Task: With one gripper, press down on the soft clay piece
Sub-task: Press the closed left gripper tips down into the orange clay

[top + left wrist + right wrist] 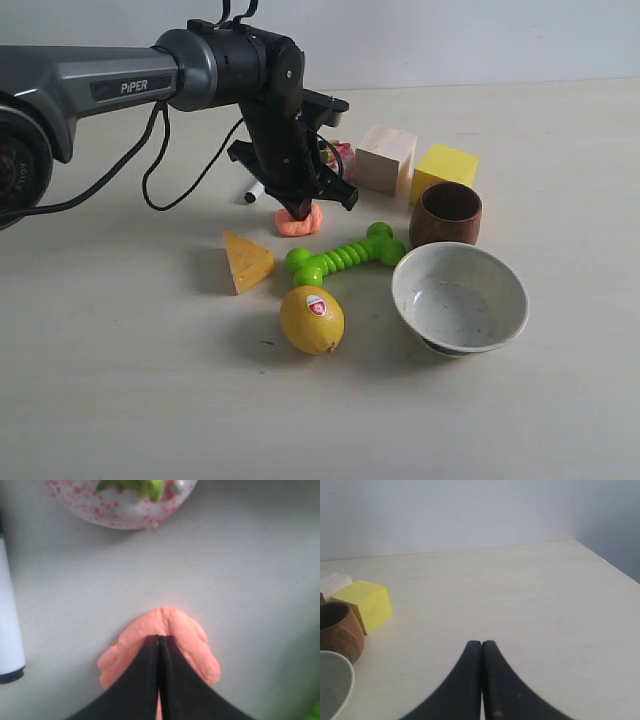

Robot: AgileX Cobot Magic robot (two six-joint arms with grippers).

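Observation:
The soft clay piece (pixel 300 222) is a small salmon-orange lump lying on the table behind the green toy. In the left wrist view the clay (pixel 190 640) spreads out under the black fingertips. My left gripper (pixel 297 208) (pixel 159 639) is shut, pointing down, with its tips resting on top of the clay. My right gripper (pixel 481 643) is shut and empty over bare table; it does not show in the exterior view.
Around the clay: a yellow-orange wedge (pixel 246 261), green bone toy (pixel 345 255), lemon (pixel 311 319), white bowl (pixel 459 298), wooden cup (pixel 446 213), yellow cube (pixel 445 168), wooden block (pixel 386 158), a pink speckled container (pixel 122 500) and a white marker (pixel 10 625).

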